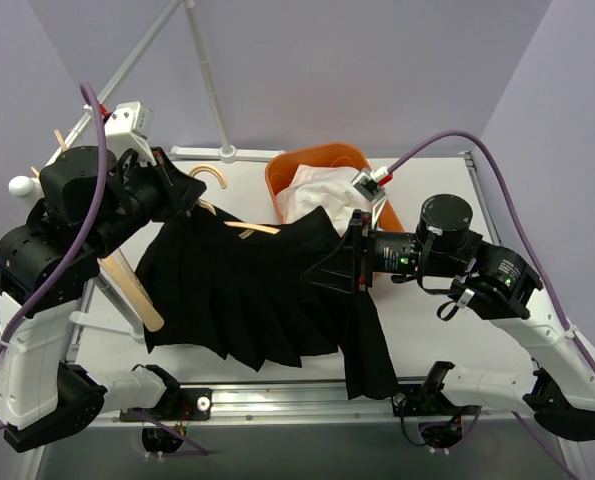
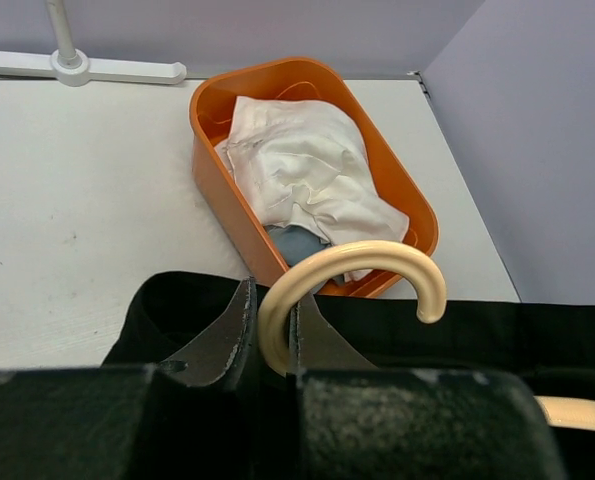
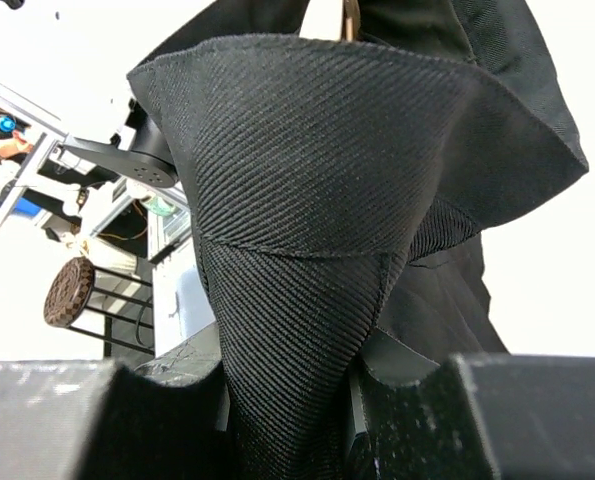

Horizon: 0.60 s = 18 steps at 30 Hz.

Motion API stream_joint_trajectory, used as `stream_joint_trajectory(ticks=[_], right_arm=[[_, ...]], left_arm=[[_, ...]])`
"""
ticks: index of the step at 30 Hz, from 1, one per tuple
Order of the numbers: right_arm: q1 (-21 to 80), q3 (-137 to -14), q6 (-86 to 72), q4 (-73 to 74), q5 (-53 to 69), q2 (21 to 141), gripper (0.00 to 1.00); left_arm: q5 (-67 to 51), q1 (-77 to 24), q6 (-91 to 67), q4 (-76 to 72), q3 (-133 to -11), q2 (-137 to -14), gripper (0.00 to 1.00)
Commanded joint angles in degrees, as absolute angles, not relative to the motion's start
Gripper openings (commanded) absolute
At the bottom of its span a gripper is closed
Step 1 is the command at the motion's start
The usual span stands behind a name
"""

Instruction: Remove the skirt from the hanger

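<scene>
White counter (image 1: pixel 432 330) lies beneath everything here. Most of its middle is covered by the black pleated skirt (image 1: pixel 247 300), slung between the two sets of jaws. Its upper edge runs from just beneath the left jaws across to the right jaws, and its hem hangs above the counter below both. An orange basket (image 2: pixel 212 180) holding crumpled white cloth (image 2: pixel 297 170) sits straight ahead of the left jaws, beyond the hook and apart from the skirt.

The pale wooden hanger (image 2: pixel 352 262) lies along the skirt's upper edge. The left jaws are pressed together on the neck of its hook, one finger on each side, with the curve rising clear in front of them. The right jaws are pinching a thick fold of the twill, which bunches up out of them in a cone.

The step in hand looks like drawing the fabric off the hanger's arm. I cannot tell whether clips or only the waistband hold it there.

To do it well:
- The left jaws should act purely as an anchor, holding the hook firm and slightly raised.
- The right jaws should pull away from the left jaws along the line of the bar, not across it. A round neck gripped this way could swivel under a sideways tug.
- The cloth is limp and heavy, so a slow, steady draw should let the waistband slide rather than snag.
- The pull should stay low and away from the basket, so the hanging hem does not catch its rim.
</scene>
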<state>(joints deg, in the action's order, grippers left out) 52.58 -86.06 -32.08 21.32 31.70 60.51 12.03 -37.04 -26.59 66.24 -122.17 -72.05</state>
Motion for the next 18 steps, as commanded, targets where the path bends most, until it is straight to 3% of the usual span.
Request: stream_joint_trajectory(ticks=[1, 2, 4, 11, 18], right_arm=[[52.9, -91.1, -29.2, 20.3, 30.9, 61.3, 0.04], [52.9, -91.8, -28.7, 22.1, 30.4, 61.8, 0.19], [52.9, -92.8, -27.9, 26.1, 29.4, 63.0, 0.25], [52.9, -94.0, -27.6, 30.0, 22.3, 61.8, 0.66], [52.9, -97.8, -26.0, 31.2, 18.8, 62.8, 0.69]], left_arm=[[10.8, -37.4, -27.0, 63.0, -124.2, -72.1, 0.02], [10.9, -37.4, -26.8, 63.1, -124.5, -72.2, 0.02], [11.2, -37.3, -26.3, 62.8, -125.2, -72.2, 0.02], [13.0, -37.4, -25.0, 61.7, -124.9, -70.9, 0.02], [12.7, -37.3, -24.4, 62.0, -125.1, -70.9, 0.02]])
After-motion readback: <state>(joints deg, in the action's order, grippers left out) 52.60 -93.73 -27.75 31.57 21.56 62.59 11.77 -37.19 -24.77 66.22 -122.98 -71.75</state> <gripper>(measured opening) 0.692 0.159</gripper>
